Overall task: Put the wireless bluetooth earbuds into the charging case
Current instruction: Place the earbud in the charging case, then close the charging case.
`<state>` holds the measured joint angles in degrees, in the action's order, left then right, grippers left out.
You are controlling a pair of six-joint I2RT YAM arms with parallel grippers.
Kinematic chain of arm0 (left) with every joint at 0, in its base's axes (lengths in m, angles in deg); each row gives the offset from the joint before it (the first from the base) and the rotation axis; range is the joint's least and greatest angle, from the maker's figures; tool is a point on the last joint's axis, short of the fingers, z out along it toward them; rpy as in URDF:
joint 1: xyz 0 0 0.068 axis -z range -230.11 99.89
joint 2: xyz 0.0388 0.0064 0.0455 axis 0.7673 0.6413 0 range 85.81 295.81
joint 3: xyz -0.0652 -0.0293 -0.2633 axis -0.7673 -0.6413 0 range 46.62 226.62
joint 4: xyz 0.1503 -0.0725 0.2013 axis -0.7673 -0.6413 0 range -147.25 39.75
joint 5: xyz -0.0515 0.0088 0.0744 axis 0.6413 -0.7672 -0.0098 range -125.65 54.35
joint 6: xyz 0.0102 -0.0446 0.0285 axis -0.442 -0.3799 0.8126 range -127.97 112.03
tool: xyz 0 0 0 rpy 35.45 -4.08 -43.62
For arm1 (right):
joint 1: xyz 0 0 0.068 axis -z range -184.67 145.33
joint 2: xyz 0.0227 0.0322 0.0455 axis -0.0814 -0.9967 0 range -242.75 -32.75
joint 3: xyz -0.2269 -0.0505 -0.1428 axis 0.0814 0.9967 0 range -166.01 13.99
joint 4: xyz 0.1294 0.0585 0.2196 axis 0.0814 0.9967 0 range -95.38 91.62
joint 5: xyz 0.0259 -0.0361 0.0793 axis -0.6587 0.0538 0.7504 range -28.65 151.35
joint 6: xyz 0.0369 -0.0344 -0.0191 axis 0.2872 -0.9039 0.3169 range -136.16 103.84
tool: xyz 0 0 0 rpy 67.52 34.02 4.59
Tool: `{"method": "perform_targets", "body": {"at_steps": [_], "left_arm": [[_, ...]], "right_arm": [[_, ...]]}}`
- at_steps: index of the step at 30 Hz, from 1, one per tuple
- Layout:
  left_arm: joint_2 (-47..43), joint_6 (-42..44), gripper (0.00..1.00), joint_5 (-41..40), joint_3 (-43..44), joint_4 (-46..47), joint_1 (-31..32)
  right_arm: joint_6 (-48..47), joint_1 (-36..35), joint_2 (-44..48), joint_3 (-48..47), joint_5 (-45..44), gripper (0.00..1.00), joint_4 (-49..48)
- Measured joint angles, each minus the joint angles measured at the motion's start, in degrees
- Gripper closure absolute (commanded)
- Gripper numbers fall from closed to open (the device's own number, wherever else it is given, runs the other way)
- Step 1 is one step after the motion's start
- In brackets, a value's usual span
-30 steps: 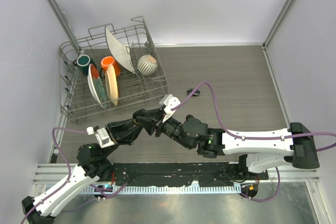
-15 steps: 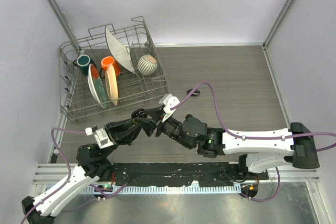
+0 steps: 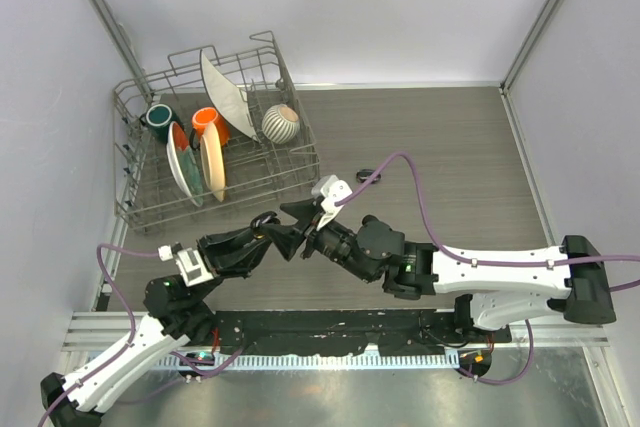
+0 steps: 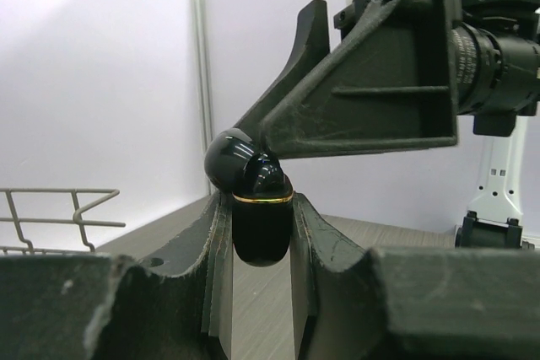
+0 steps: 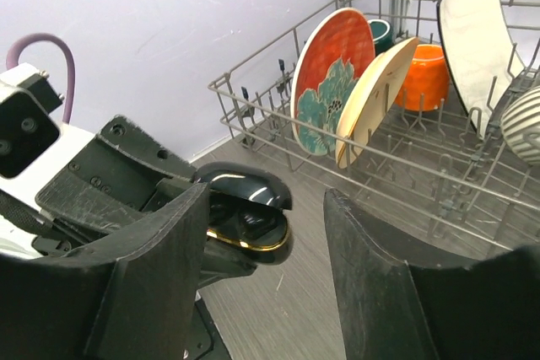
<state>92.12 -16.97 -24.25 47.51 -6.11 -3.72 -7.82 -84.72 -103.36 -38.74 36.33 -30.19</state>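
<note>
The charging case, glossy black with a gold rim, is pinched upright between the fingers of my left gripper, which is shut on it above the table. Its lid stands partly raised. Through the gap a dark glossy shape shows inside the case, seemingly an earbud. My right gripper is open, one finger against the case's side by the lid and the other finger well apart from it. From above, the two grippers meet at mid-table, left and right.
A wire dish rack with plates, cups and a striped bowl stands at the back left, close behind the grippers. A small black object lies on the table under the right arm's purple cable; what it is I cannot tell.
The right gripper's jaws have spread wider around the case's lid. The right gripper has drifted slightly right; the left has barely moved. The left gripper's hold on the case is unchanged.
</note>
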Motion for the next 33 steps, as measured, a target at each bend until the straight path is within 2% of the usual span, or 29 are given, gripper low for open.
{"method": "perform_targets", "body": {"at_steps": [18,19,22,28,33], "left_arm": [[0.1,-0.2,1.0,0.8,0.0,2.4,0.0],[0.1,-0.2,1.0,0.8,0.0,2.4,0.0],[0.1,-0.5,1.0,0.8,0.0,2.4,0.0],[0.2,-0.9,1.0,0.8,0.0,2.3,0.0],[0.2,-1.1,1.0,0.8,0.1,2.3,0.0]], "right_arm": [[0.0,1.0,5.1,1.8,-0.3,0.37,-3.6],[0.0,1.0,5.4,1.8,-0.4,0.32,-3.8],[0.3,1.0,6.1,1.8,-0.7,0.29,-3.6],[2.2,1.8,6.1,-2.5,-3.0,0.17,5.0],[5.0,4.8,5.4,-10.1,-2.5,0.12,15.1]]}}
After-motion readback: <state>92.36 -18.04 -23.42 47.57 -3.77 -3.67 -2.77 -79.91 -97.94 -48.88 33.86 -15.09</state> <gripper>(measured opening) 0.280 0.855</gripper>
